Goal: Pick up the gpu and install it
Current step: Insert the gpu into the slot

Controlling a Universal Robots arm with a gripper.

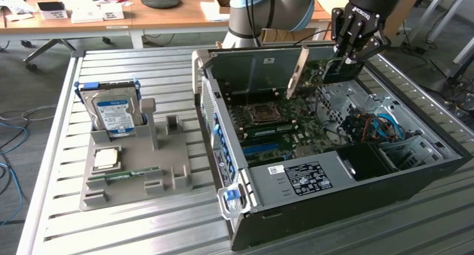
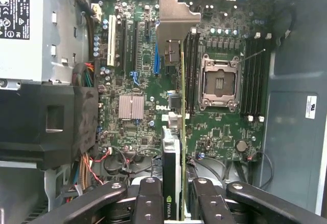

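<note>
My gripper (image 1: pixel 348 59) is shut on the gpu (image 1: pixel 331 73) and holds it on edge above the open computer case (image 1: pixel 414 171), near the far end. The card's grey metal bracket (image 1: pixel 298 71) hangs toward the case's back wall. In the wrist view the gpu (image 2: pixel 172 147) runs edge-on away from my gripper (image 2: pixel 176 196), its bracket (image 2: pixel 176 17) at the far end, the black fingers (image 2: pixel 149 198) pressing on both faces. Below lies the green motherboard (image 2: pixel 133 86) with a blue slot (image 2: pixel 156 58), a white slot (image 2: pixel 111 47) and the empty processor socket (image 2: pixel 219 83).
A grey holder tray (image 1: pixel 174 166) on the slatted table at the exterior view's left carries a silver hard drive (image 1: pixel 115 108), a processor chip (image 1: pixel 107 158) and a memory stick (image 1: pixel 130 174). The power supply (image 1: pixel 311 177) and cable bundles (image 1: pixel 370 127) sit inside the case. Wooden desks (image 1: pixel 170 16) stand behind.
</note>
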